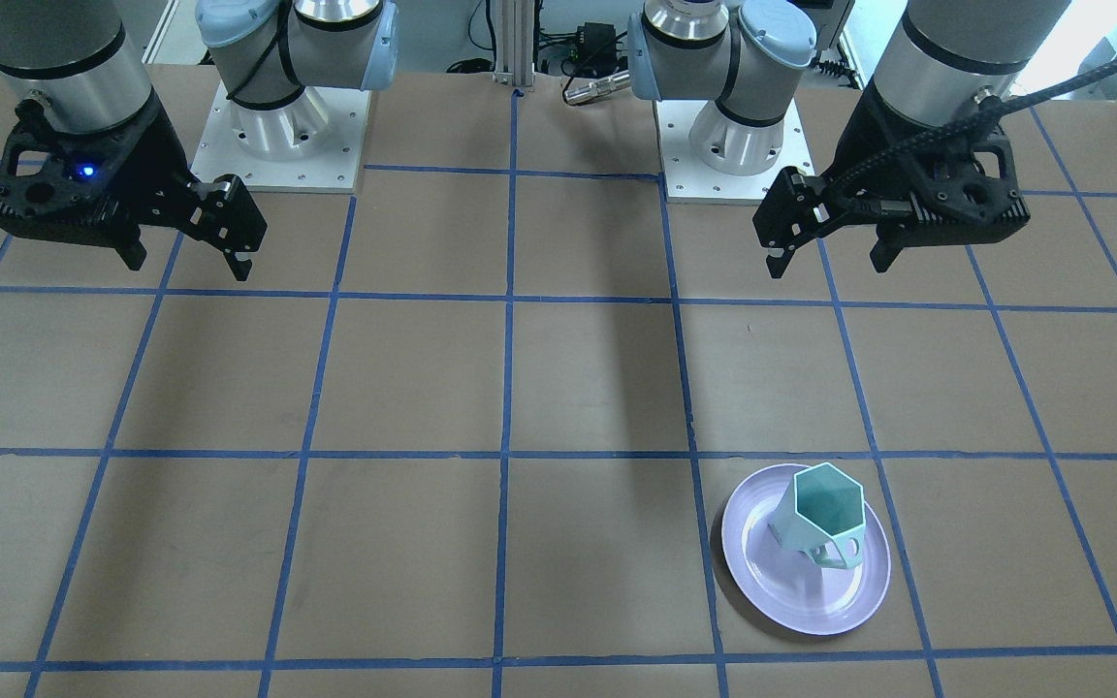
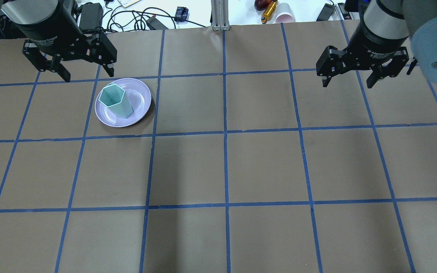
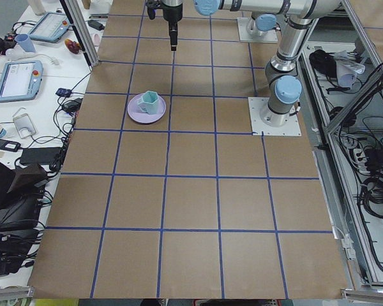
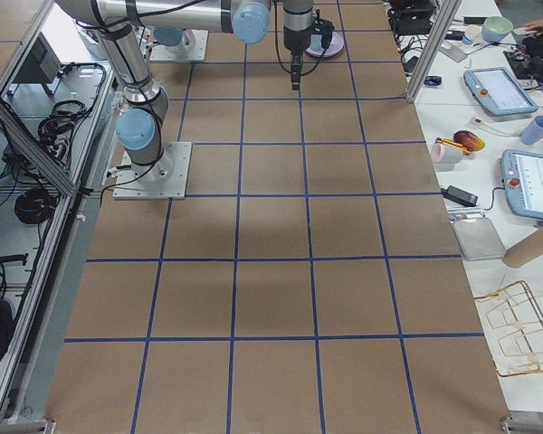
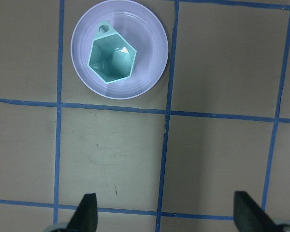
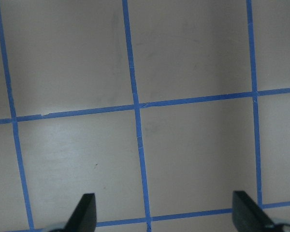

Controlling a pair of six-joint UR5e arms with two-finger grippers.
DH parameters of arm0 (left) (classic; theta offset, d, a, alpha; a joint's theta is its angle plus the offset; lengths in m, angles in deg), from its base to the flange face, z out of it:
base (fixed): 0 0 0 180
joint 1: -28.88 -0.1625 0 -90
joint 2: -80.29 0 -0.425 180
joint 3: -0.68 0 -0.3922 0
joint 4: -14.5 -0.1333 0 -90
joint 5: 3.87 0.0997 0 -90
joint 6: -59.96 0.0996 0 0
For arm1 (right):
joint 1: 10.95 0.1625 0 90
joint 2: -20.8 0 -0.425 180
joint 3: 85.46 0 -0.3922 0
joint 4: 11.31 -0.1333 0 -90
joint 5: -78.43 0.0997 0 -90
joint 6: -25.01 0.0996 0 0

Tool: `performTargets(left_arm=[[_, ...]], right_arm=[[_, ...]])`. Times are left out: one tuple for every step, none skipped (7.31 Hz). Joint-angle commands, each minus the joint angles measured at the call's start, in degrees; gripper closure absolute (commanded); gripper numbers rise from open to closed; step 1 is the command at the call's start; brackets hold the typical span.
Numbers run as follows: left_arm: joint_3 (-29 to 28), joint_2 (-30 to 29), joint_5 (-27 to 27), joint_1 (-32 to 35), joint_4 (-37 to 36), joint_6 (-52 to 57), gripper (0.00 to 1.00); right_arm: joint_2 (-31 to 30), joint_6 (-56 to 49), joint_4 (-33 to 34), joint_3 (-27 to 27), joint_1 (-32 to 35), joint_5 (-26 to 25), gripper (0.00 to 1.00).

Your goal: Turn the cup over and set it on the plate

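cup [image 2: 117, 101] upright on plate [image 2: 142, 102], left side; left gripper [image 2: 88, 76] raised clear of it, spread wide; right gripper [image 2: 347, 84] wide too.

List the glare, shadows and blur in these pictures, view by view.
Left wrist view: sharp, with a small white glint inside the cup on the plate. Right wrist view: a pale sheen washes out the table at lower left. Front-facing view: a soft shadow band runs down the table's middle. Overhead view: the blue joint of the right arm is blurred.
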Motion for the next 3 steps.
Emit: performTargets(left_arm=[[0.22, -0.03, 0.16, 0.0, -0.32, 0.45, 0.0], [0.22, -0.03, -0.01, 0.0, -0.32, 0.54, 0.0], [0.13, -0.03, -0.1, 0.0, -0.32, 0.54, 0.0]], right_arm=[[0.08, 0.0, 0.0, 0.0, 0.0, 0.08, 0.0], [0.0, 0.0, 0.0, 0.0, 0.0, 0.08, 0.0], [0.08, 0.0, 0.0, 0.0, 0.0, 0.08, 0.0]])
